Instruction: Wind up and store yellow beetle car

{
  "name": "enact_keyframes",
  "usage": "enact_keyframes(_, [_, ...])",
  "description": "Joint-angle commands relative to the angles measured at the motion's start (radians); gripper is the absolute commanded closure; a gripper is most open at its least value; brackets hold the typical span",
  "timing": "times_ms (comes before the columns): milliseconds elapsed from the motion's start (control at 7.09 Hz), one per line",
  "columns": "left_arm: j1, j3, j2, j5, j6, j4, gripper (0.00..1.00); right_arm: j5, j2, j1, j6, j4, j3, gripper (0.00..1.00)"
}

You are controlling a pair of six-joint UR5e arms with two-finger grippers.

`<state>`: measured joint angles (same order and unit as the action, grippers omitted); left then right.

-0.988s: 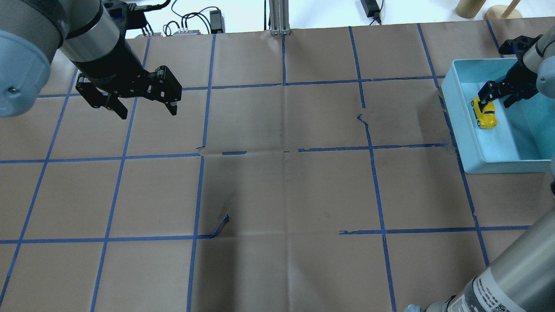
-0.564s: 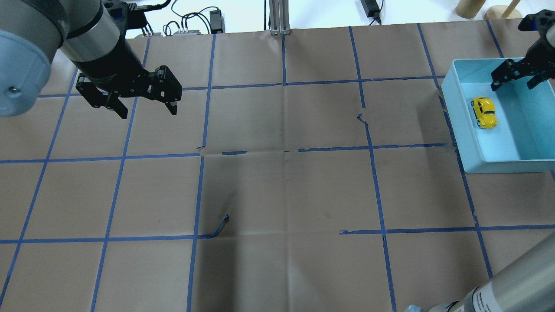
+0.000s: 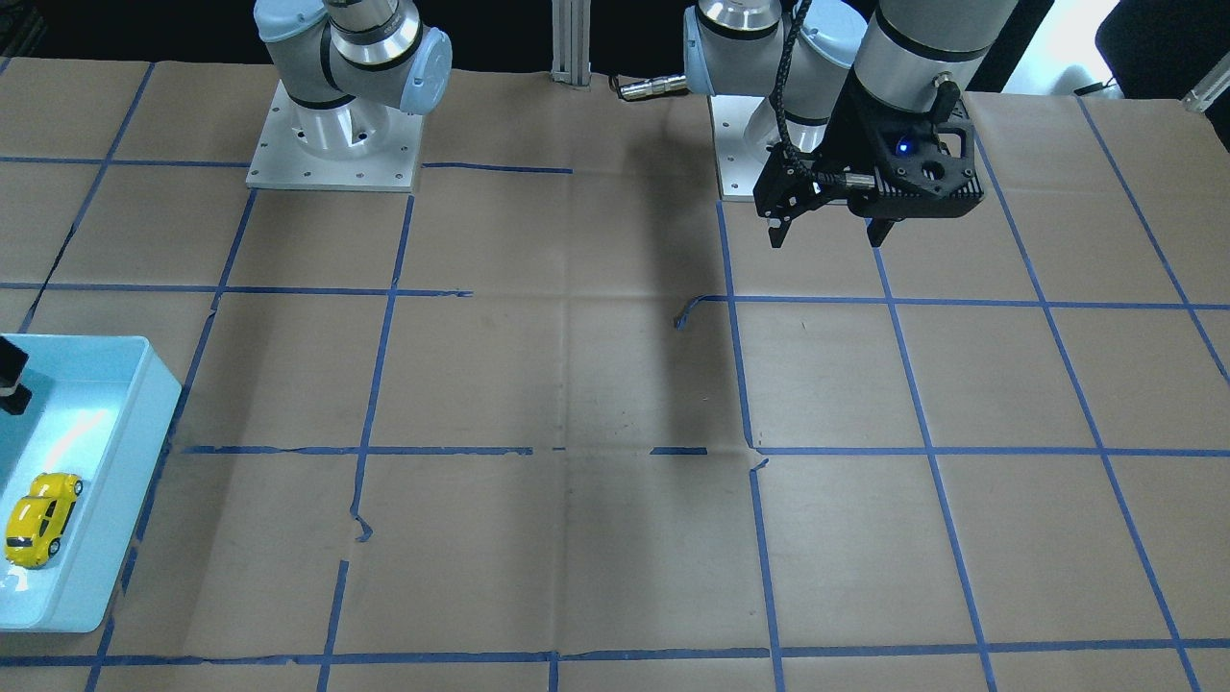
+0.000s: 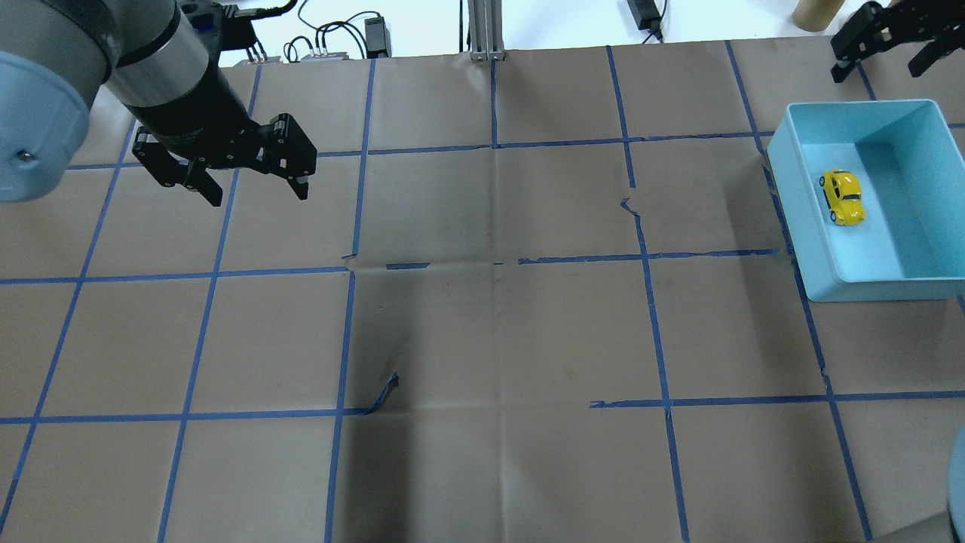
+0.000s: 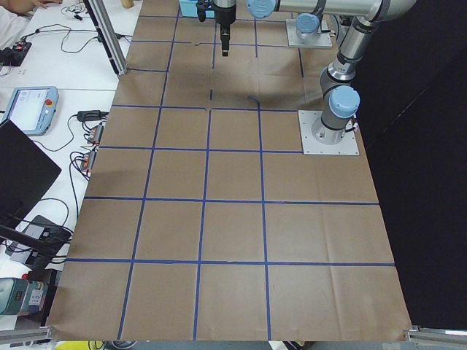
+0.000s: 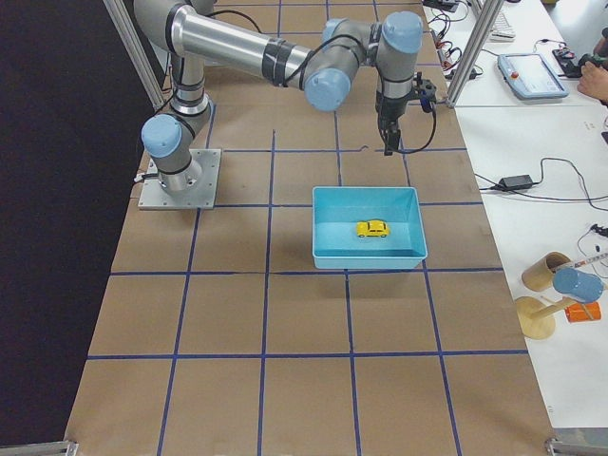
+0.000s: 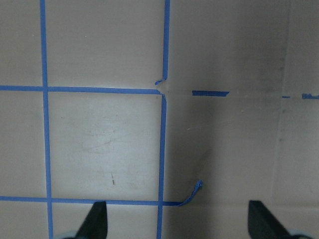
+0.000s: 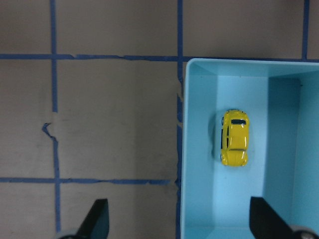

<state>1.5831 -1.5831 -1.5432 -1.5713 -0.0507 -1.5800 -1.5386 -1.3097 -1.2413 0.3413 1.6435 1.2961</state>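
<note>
The yellow beetle car (image 4: 842, 196) stands on its wheels on the floor of the light-blue bin (image 4: 867, 290), near the bin's left wall. It also shows in the front view (image 3: 40, 505), the right side view (image 6: 372, 229) and the right wrist view (image 8: 234, 138). My right gripper (image 4: 882, 45) is open and empty, high above the table. The right wrist view looks down on the bin (image 8: 184, 149) between its spread fingers (image 8: 97, 221). My left gripper (image 4: 258, 192) is open and empty, hovering over bare paper at the far left (image 3: 826, 238).
Brown paper with a blue tape grid covers the table; a tape end (image 4: 386, 392) curls up near the middle. An aluminium post (image 4: 486, 30), cables and wooden pieces (image 4: 818, 11) stand along the far edge. The arm bases (image 3: 332, 144) stand on the robot's side.
My right gripper stood at the car's rear in the bin, then drew away from it, rising high above the table. The car stays in the bin. The left arm has not moved.
</note>
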Motion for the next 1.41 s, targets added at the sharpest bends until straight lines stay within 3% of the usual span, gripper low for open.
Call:
enact_keyframes(0, [0.000,0.000,0.003,0.000,0.000,-0.009,0.01,0.003,-0.022,-0.131,-0.186,-0.129,-0.098,0.00])
enact_keyframes(423, [0.000,-0.002,0.006,-0.001,0.000,-0.011,0.01,-0.004,-0.017,-0.289,-0.320,-0.126,-0.060,0.00])
enact_keyframes(706, [0.000,-0.011,0.005,0.000,0.000,-0.011,0.01,0.000,-0.069,-0.299,-0.327,-0.117,0.024,0.00])
enact_keyframes(988, [0.000,-0.017,0.005,-0.001,0.000,-0.006,0.01,-0.015,-0.178,-0.297,-0.291,-0.046,0.188,0.00])
enact_keyframes(1270, [0.000,-0.018,0.002,-0.003,0.000,-0.008,0.01,-0.018,-0.198,-0.291,-0.256,-0.043,0.198,0.00])
